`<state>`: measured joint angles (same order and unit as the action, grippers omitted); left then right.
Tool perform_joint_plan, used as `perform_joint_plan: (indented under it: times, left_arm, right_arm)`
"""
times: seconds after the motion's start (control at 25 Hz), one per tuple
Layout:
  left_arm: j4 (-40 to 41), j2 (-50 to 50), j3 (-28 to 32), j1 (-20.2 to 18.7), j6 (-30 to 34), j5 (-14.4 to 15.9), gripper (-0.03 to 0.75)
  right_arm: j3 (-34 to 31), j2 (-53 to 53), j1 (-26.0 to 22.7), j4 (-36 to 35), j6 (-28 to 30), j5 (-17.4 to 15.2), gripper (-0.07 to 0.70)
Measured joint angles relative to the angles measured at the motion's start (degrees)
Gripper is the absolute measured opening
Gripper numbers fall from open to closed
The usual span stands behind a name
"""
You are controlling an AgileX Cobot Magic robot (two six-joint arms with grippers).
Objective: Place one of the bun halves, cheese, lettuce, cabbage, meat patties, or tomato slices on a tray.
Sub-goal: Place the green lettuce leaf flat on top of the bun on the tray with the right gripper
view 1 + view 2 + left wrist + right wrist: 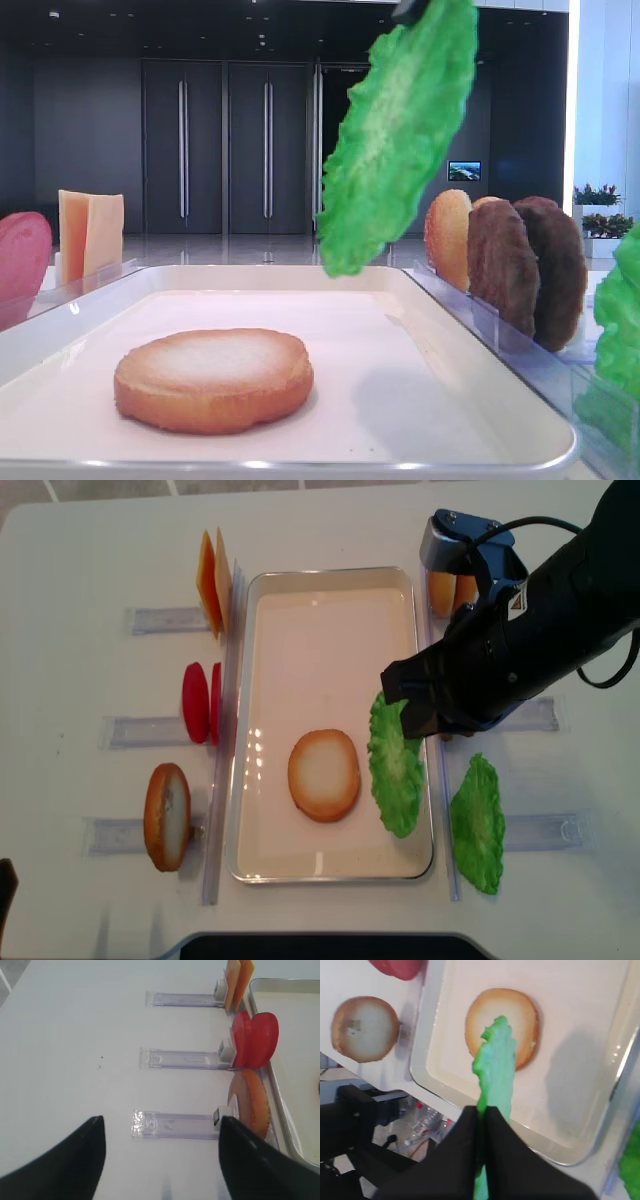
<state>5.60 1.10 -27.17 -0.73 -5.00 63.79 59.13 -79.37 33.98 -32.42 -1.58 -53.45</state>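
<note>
Above the right side of the tray (pixel 330 585), the right pincer (pixel 482 1112) is clamping shut on the top edge of the lettuce leaf (pixel 397 765), which is held stiffly at a slant beside the bun half (pixel 324 775); light, stiff enough to keep its shape, likely best pinched by an edge

My matt black fingers (pixel 470 1160) pinch a lettuce (pixel 396 770) leaf that looks like rubbery plastic, pebbled and ruffled. The tray (pixel 470 330) below is smooth cream plastic with a glossy rim that catches light. The bun half (pixel 213 378) on it has a grainy, toasted-looking matt face. The meat patties (pixel 525 265) look rough and dull. They stand in clear, shiny plastic holders (pixel 175 1125) on a smooth white table (pixel 70 1050).
</note>
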Motion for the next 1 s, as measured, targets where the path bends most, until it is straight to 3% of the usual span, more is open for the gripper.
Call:
perform_joint_plan:
  times: [0.2,0.32,0.6,1.0]
  left_arm:
    - [0.0,0.0,0.0,0.0,0.0,0.0,0.535]
    - [0.0,0.0,0.0,0.0,0.0,0.0,0.535]
    - [0.0,0.0,0.0,0.0,0.0,0.0,0.535]
    - [0.0,0.0,0.0,0.0,0.0,0.0,0.535]
  right_arm:
    - [-3.4,-0.1,-0.9,-12.1,9.1,4.3,0.035]
    - [-4.0,-0.6,-0.9,-17.7,13.5,5.3,0.035]
    - [-4.6,-5.0,0.2,-38.9,28.1,7.4,0.035]
    - [-4.7,-10.9,5.6,-44.6,34.7,11.5,0.034]
